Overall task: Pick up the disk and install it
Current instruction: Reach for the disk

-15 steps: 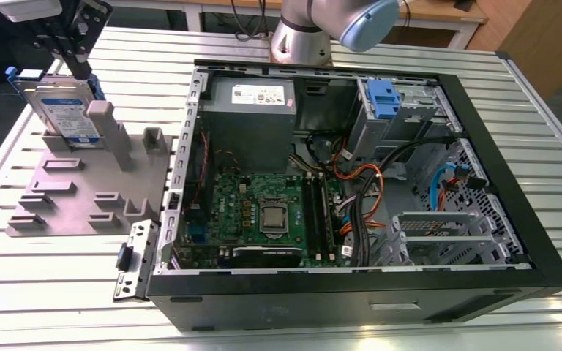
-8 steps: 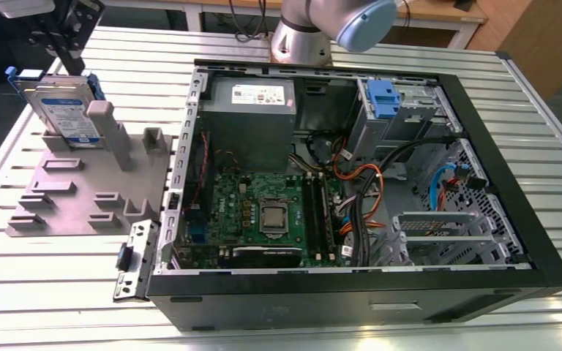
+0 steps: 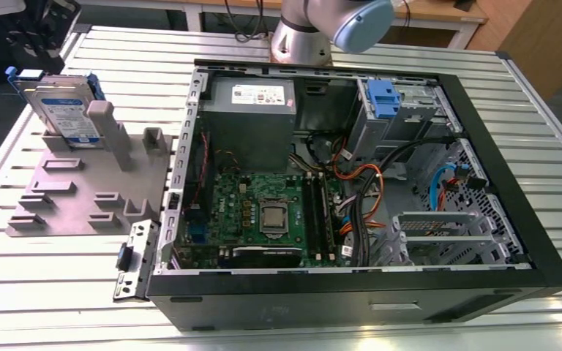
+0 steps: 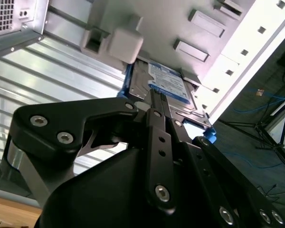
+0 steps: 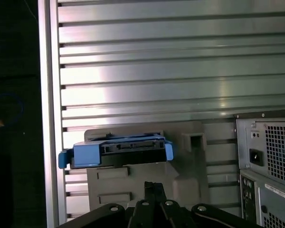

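Note:
The disk (image 3: 66,110) stands on edge in a slot of the grey holder (image 3: 85,190) at the exterior view's left, its white-and-blue label facing out and blue rails around it. Both wrist views look along my black gripper toward it. The disk (image 4: 168,83) lies just beyond the gripper (image 4: 156,97) in the second wrist view. In the first wrist view the disk (image 5: 118,149) shows its blue-railed edge, with the gripper (image 5: 154,186) a short way from it. The fingertips meet, shut on nothing, and do not touch the disk.
An open computer case (image 3: 359,183) lies on the slatted metal table (image 3: 47,292), with a drive cage and blue latch (image 3: 383,99) at its far right corner. The arm's base (image 3: 301,40) stands behind the case. The case's rear panel (image 5: 270,156) is beside the holder.

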Controlling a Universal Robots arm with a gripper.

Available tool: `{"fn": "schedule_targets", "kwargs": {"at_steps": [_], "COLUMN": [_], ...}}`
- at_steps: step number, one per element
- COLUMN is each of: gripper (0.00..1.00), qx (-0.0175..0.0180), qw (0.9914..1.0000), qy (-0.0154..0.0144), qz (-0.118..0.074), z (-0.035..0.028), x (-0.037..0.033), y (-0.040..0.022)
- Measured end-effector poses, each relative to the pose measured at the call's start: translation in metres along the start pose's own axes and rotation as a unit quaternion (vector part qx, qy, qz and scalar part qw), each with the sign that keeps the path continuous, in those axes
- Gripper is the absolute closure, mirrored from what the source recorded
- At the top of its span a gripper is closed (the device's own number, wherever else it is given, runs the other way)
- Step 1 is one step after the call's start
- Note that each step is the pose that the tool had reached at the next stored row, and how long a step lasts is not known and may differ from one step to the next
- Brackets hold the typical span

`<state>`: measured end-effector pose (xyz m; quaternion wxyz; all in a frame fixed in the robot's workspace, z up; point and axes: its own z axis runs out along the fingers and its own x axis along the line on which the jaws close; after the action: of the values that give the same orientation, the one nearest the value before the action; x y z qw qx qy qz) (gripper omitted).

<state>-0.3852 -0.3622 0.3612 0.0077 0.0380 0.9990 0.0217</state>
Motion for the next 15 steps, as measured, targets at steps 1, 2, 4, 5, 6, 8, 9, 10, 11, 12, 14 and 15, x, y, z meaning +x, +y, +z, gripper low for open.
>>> {"fn": "schedule_targets", "kwargs": {"at_steps": [1, 2, 4, 5, 6, 8, 9, 10, 11, 12, 14, 15], "gripper": [0.89, 0.89, 0.89, 0.89, 0.89, 0.89, 0.89, 0.89, 0.89, 0.89, 0.89, 0.89], "qx": [0.0001, 0.0001, 0.0002, 0.0001, 0.0002, 0.0003, 0.0003, 0.0004, 0.0004, 0.0004, 0.0005, 0.0006], "qw": [1.00000, 1.00000, 1.00000, 1.00000, 1.00000, 0.99999, 0.99999, 0.99999, 0.99999, 0.99999, 0.99998, 0.99998], "qy": [0.0004, 0.0009, 0.0016, 0.0019, 0.0024, 0.0033, 0.0038, 0.0043, 0.0047, 0.0051, 0.0061, 0.0069], "qz": [0.000, 0.000, 0.000, 0.000, 0.000, 0.000, 0.000, 0.000, 0.000, 0.000, 0.000, 0.000], "z": [0.0008, 0.0015, 0.0031, 0.0040, 0.0047, 0.0063, 0.0071, 0.0080, 0.0088, 0.0096, 0.0111, 0.0119], "x": [0.0035, 0.0064, 0.0125, 0.0155, 0.0184, 0.0242, 0.0272, 0.0300, 0.0330, 0.0359, 0.0416, 0.0440], "y": [0.0005, 0.0011, 0.0022, 0.0029, 0.0034, 0.0048, 0.0056, 0.0064, 0.0073, 0.0081, 0.0097, 0.0107]}}
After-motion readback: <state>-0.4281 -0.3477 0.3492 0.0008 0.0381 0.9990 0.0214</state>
